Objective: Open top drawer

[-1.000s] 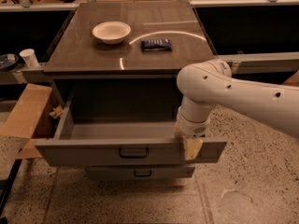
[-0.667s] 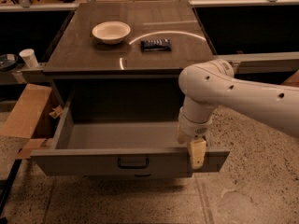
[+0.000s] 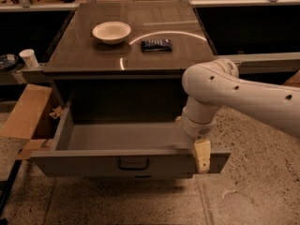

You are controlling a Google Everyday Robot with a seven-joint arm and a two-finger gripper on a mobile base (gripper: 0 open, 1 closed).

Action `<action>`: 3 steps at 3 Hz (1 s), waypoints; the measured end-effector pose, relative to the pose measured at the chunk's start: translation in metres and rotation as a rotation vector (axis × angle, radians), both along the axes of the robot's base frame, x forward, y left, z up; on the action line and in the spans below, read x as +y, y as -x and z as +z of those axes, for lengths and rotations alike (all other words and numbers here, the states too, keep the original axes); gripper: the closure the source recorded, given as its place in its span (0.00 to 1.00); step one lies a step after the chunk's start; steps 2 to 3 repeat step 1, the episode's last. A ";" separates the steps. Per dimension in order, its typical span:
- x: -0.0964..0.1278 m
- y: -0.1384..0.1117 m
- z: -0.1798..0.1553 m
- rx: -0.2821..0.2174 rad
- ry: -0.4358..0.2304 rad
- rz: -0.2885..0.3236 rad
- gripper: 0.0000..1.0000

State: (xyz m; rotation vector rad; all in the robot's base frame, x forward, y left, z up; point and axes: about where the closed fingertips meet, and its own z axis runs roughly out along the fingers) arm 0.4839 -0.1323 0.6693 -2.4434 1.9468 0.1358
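Grey top drawer (image 3: 89,162): has slid out more toward 6 o'clock; it looks open now.
Hand (image 3: 202,156): on the drawer front's 3 o'clock end; open, not gripping.

Wht bowl (image 3: 111,32), dark pkt (image 3: 157,44) on tabletop (image 3: 79,55), paper cup (image 3: 30,58) left

Single high camera looks down closely: gripper (image 3: 202,157) at top drawer (image 3: 84,162) front.

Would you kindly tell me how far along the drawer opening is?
Done: the top drawer stands pulled well out, its inside showing. In hand: the gripper sits at the front panel's right end. Left: perhaps only drawing the arm away.
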 end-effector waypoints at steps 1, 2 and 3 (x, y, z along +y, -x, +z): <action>-0.009 -0.007 0.015 -0.043 -0.047 -0.004 0.00; -0.009 -0.007 0.015 -0.043 -0.047 -0.004 0.00; -0.009 -0.007 0.015 -0.043 -0.047 -0.004 0.00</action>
